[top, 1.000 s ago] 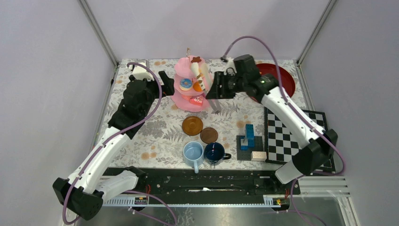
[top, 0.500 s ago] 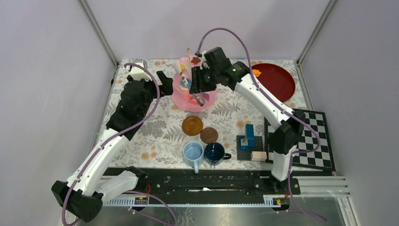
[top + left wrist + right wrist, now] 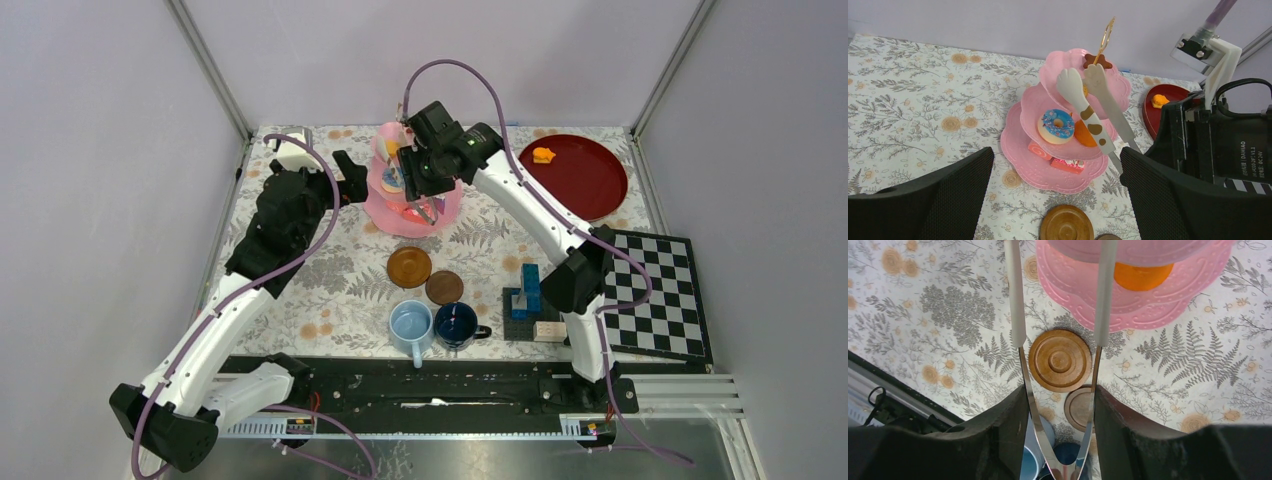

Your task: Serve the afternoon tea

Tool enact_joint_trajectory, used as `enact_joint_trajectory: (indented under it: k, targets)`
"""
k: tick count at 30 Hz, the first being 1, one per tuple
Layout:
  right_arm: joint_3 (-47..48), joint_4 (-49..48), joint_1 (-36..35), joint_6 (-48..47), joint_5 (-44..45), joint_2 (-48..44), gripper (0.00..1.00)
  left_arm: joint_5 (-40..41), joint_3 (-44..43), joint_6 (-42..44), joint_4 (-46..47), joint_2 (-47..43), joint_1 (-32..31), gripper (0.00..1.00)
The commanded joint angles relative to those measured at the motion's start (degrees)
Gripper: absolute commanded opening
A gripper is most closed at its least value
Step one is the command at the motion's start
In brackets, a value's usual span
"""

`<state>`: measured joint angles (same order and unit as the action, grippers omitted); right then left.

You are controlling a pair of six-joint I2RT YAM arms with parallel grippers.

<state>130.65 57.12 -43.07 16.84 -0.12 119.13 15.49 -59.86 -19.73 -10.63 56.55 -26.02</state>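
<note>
The pink three-tier stand point(image 3: 400, 222) stands at the back centre and carries a blue doughnut point(image 3: 1057, 125), an orange pastry point(image 3: 1083, 136), a pink roll point(image 3: 1037, 150), a red slice point(image 3: 1068, 164) and a brown pastry point(image 3: 1098, 61) on top. My right gripper point(image 3: 420, 165) is shut on metal tongs point(image 3: 1088, 115) with white paw tips, which reach up beside the top tier. In the right wrist view the tongs point(image 3: 1015, 300) straddle the stand point(image 3: 1193, 285). My left gripper point(image 3: 352, 175) is open and empty, just left of the stand. Two brown saucers point(image 3: 409, 266) point(image 3: 444, 287) and the light-blue mug point(image 3: 411, 325) and dark-blue mug point(image 3: 456, 324) sit near the front.
A red plate point(image 3: 585, 180) at the back right holds one orange pastry point(image 3: 543, 154). A blue block stack point(image 3: 528, 290) with a white block point(image 3: 550, 330) stands right of the mugs. A chequered board point(image 3: 655, 295) lies at the right edge.
My right arm has swung left and come down a little, keeping the tongs by the upper tiers. The red plate is now uncovered. The left arm has barely moved.
</note>
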Motion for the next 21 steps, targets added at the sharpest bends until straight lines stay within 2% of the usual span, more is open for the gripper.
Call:
enact_joint_trajectory:
  k: [1,3,7,11,21]
  targets:
    - [3.7,0.9,-0.3,-1.2,2.7,0.8,0.21,0.1,-0.1,0.0,2.8,-1.3,0.1,0.99]
    - [4.3,1.2,-0.3,-1.3,2.7,1.4,0.23,0.2,0.0,0.0,2.7,-1.2,0.1,0.99]
    - [5.5,1.4,-0.3,-1.5,2.7,2.2,0.35,0.1,-0.1,0.0,2.7,-1.4,0.1,0.99]
    - [6.8,1.8,-0.3,-1.6,3.2,2.9,0.44,0.1,-0.1,0.0,2.7,-1.4,0.1,0.99]
    - [9.2,3.9,-0.3,-2.3,2.0,2.2,0.55,-0.1,0.1,-0.1,2.6,-1.3,0.1,0.99]
